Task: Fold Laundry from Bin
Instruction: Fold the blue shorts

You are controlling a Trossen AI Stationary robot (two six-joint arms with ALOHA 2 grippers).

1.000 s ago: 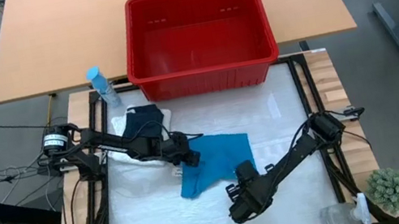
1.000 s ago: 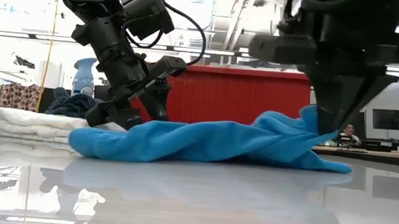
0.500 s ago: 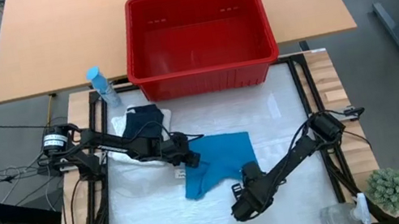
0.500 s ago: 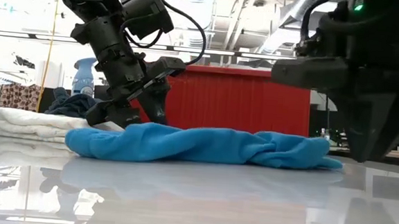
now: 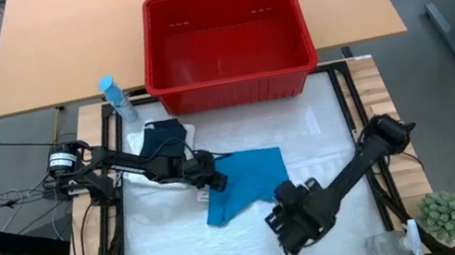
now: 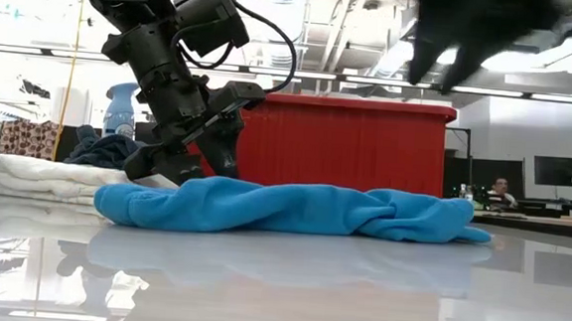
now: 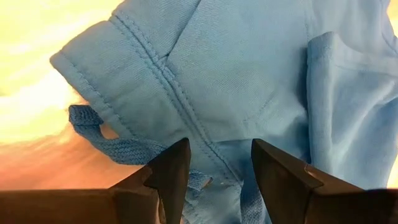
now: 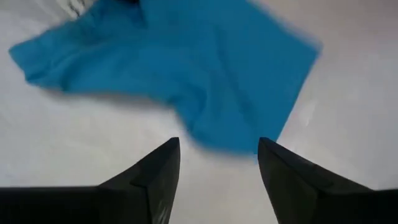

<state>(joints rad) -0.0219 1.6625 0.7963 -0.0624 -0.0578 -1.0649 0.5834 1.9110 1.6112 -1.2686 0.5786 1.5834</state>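
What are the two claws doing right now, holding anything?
Left gripper: fingers open, resting on the teal cloth, not clamping it.
Right gripper: fingers open, empty, lifted off the cloth.

A blue spray bottle [image 5: 117,99] stands near the table's left edge. A small green potted plant [image 5: 449,215] sits at the right corner, a clear spray bottle just beside it.

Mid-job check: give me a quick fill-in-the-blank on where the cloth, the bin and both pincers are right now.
1. The teal cloth lies on the ____, not in the bin.
2. The red bin holds ____ laundry.
3. The right pincer is ____, off the cloth.
4. The left pincer sits at the cloth's ____ edge in the high view.

Missing words: table; no; open; left
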